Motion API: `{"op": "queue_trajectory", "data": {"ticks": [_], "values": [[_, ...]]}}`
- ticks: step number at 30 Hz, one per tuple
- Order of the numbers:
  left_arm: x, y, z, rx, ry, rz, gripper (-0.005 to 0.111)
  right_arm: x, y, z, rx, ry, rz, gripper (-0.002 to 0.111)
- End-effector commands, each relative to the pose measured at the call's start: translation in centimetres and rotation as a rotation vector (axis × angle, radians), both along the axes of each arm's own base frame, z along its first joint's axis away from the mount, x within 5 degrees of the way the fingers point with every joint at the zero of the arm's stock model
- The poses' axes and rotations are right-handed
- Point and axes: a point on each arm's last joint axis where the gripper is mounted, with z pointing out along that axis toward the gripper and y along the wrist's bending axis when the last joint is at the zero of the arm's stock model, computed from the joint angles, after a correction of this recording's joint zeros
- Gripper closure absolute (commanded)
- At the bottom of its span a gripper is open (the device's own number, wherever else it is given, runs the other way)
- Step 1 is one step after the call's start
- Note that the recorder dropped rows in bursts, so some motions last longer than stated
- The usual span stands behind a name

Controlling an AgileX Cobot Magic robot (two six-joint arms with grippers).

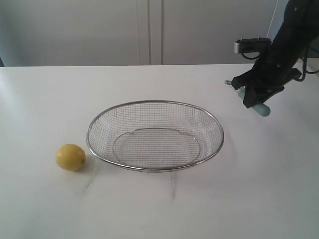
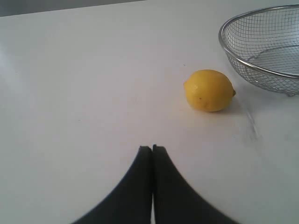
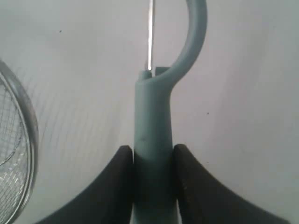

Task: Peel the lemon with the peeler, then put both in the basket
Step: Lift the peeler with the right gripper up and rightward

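Exterior view: a white table (image 1: 149,214) fills the scene, and the basket (image 1: 154,170) sits empty at its middle. The dark right arm (image 1: 289,45) comes in from the far right, well apart from the basket. Its right gripper (image 1: 254,97) hangs above the table, clamped on the peeler (image 1: 263,109), whose teal handle end pokes out below the fingers. In the right wrist view the two black fingers (image 3: 117,186) press both sides of the handle, the curved head and thin blade point away from the gripper, and a piece of the basket rim shows at the edge. In the left wrist view the left gripper (image 2: 152,148) is pressed fully together over bare table, holding nothing. The lemon (image 1: 71,157) lies on the table just beside the basket's left rim, not touching it, ahead of the left gripper and well apart from it.
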Motion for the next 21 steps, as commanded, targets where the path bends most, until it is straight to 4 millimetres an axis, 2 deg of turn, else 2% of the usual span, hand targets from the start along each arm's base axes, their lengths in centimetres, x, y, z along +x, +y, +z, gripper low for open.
{"op": "queue_trajectory", "data": {"ticks": [1, 4, 8, 14, 21], "values": [[0.0, 0.0, -0.1, -0.008, 0.001, 0.001, 0.107, -1.1, -0.2, 2.4, 0.017, 0.005, -0.021, 0.108], [0.0, 0.0, -0.1, -0.008, 0.001, 0.001, 0.107, -1.6, -0.2, 4.0, 0.022, -0.031, -0.025, 0.108], [0.0, 0.0, -0.1, -0.008, 0.001, 0.001, 0.107, -3.4, -0.2, 5.7, 0.038, -0.050, -0.027, 0.108], [0.0, 0.0, -0.1, -0.008, 0.001, 0.001, 0.107, -7.2, -0.1, 8.1, 0.060, -0.095, -0.031, 0.108], [0.0, 0.0, -0.1, -0.008, 0.001, 0.001, 0.107, -12.7, -0.1, 10.7, 0.099, -0.162, -0.039, 0.108]]}}
